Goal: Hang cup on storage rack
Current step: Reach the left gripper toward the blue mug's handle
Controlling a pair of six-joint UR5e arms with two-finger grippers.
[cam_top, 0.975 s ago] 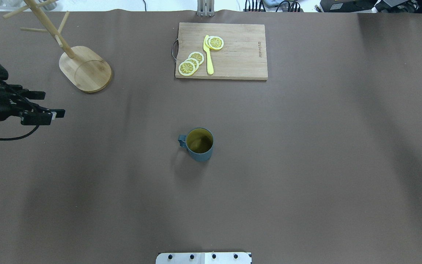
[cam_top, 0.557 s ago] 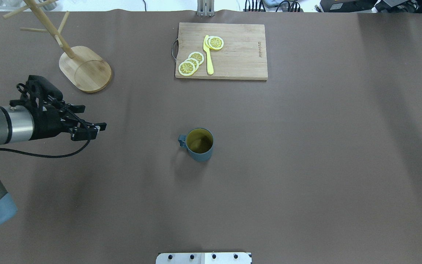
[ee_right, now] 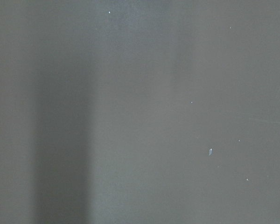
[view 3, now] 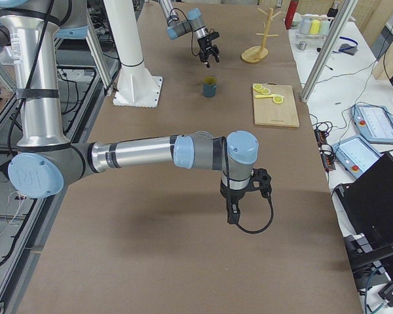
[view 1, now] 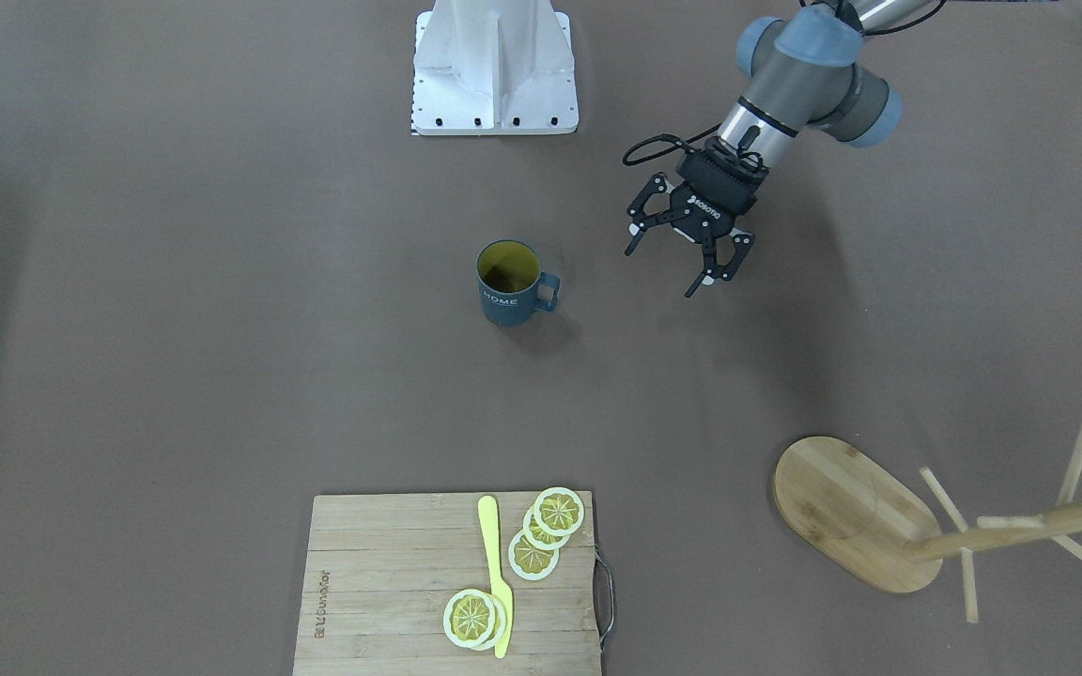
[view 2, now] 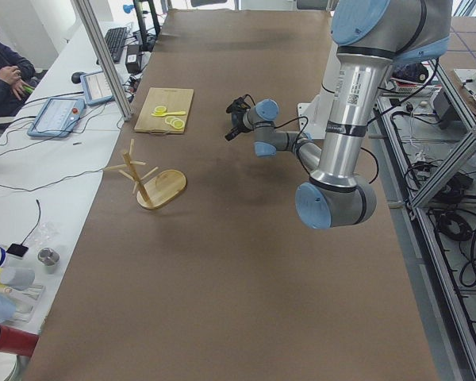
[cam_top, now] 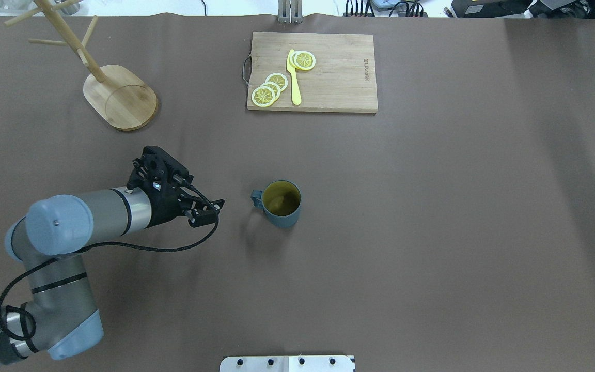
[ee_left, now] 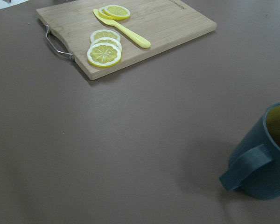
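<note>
Front-facing, cup: the cup (view 1: 506, 291) stands upright mid-bench, touching nothing, with its handle turned toward the left tool.
Front-facing, left tool: the left tool (view 1: 663, 270) hovers near the handle side with its fingers spread and nothing between them. A strip of bare bench (view 1: 222, 329) separates it from the cup.
Front-facing, storage rack: the storage rack (view 1: 846, 512) stands toward the bench's far corner on the robot's left, well apart from the cup. Its pegs run to the picture's edge.
Front-facing, cutting board: the cutting board (view 1: 381, 563) lies along the far edge, carrying lemon slices (view 1: 560, 512) and a yellow knife (view 1: 492, 540).
Overhead, room: open bench surface lies between cup and rack, and between cup and board.
Exterior left, left arm: the elbow hangs over the bench and the forearm reaches toward the middle.
Exterior right, right tool: the right tool (view 3: 239, 206) hangs over open bench, well apart from the cup. It is spread wide open.
Left wrist, cup: it is cut off at the lower right edge, handle nearest the camera, with the board beyond.
Right wrist: only bench surface shows.
</note>
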